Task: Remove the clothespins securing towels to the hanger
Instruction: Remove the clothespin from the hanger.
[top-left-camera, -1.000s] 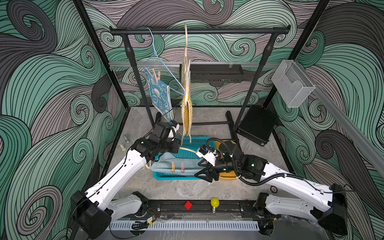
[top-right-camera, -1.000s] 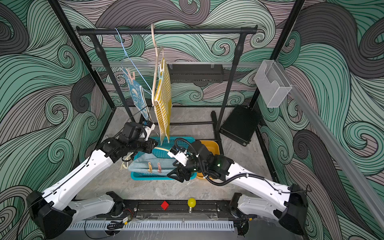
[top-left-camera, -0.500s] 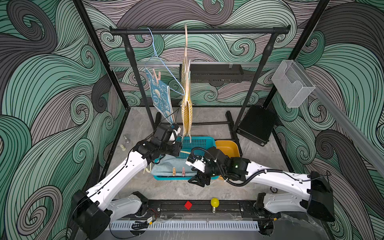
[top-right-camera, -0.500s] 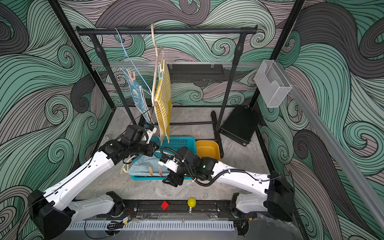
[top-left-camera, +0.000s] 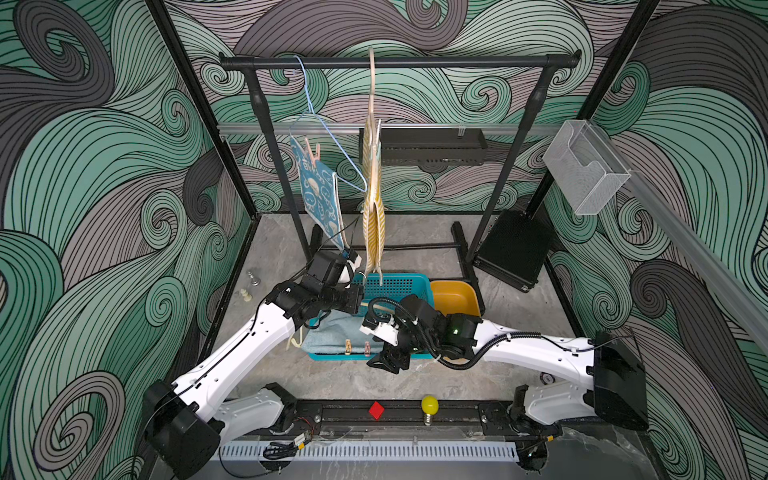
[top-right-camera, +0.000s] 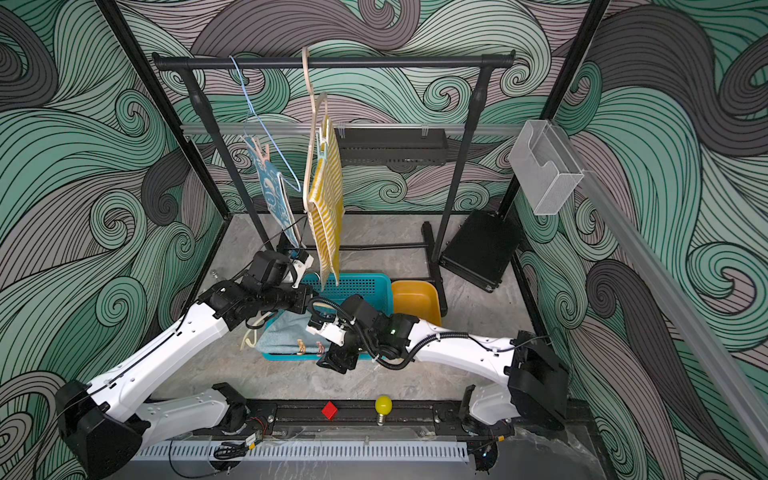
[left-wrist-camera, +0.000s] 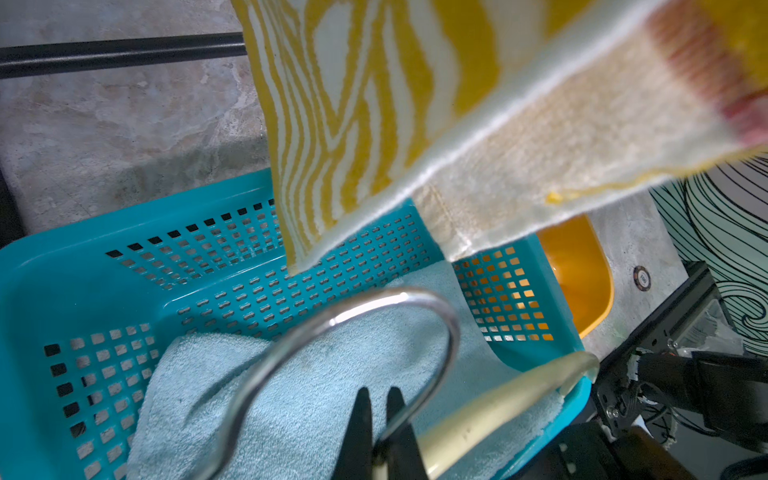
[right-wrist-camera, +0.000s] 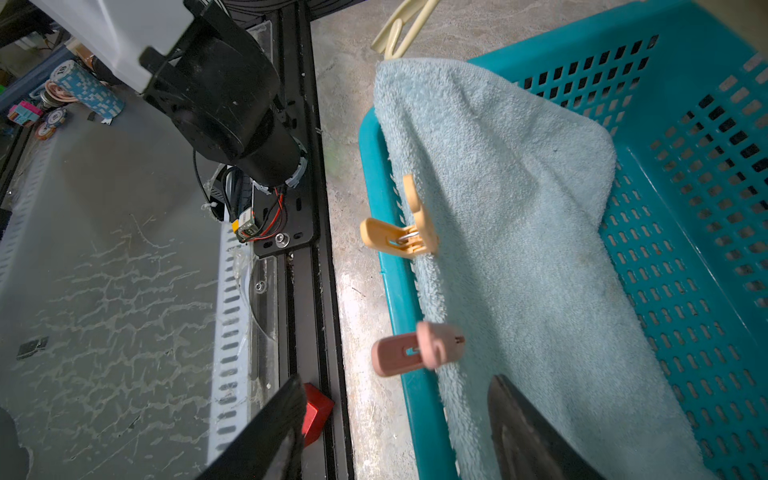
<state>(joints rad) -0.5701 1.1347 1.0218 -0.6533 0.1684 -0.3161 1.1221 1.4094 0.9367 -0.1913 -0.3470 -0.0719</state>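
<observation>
A pale-blue terry towel (right-wrist-camera: 519, 232) lies in the teal basket (top-left-camera: 399, 284), draped over its front rim. Two clothespins are clipped to it there, one orange-yellow (right-wrist-camera: 399, 232) and one pink (right-wrist-camera: 415, 349). My right gripper (right-wrist-camera: 399, 415) is open just short of the pink one, its fingers straddling the rim; it shows in both top views (top-left-camera: 386, 361). My left gripper (left-wrist-camera: 380, 415) is shut on the cream hanger (left-wrist-camera: 498, 403) at the base of its metal hook (left-wrist-camera: 415, 299). The bunny towel (top-left-camera: 318, 195) and striped towel (top-left-camera: 372, 224) hang from the rail, with clothespins (top-left-camera: 311, 151) at their tops.
A yellow tub (top-left-camera: 455, 297) stands right of the basket. The black rack's rail (top-left-camera: 457, 62) and legs stand behind it. A black box (top-left-camera: 513, 249) leans at the back right. A red block (right-wrist-camera: 316, 409) and a yellow bulb (top-left-camera: 429, 405) sit on the front rail.
My right arm has swung left from near the yellow tub to the basket's front rim, ending by the pink clothespin. The left arm has barely moved.
</observation>
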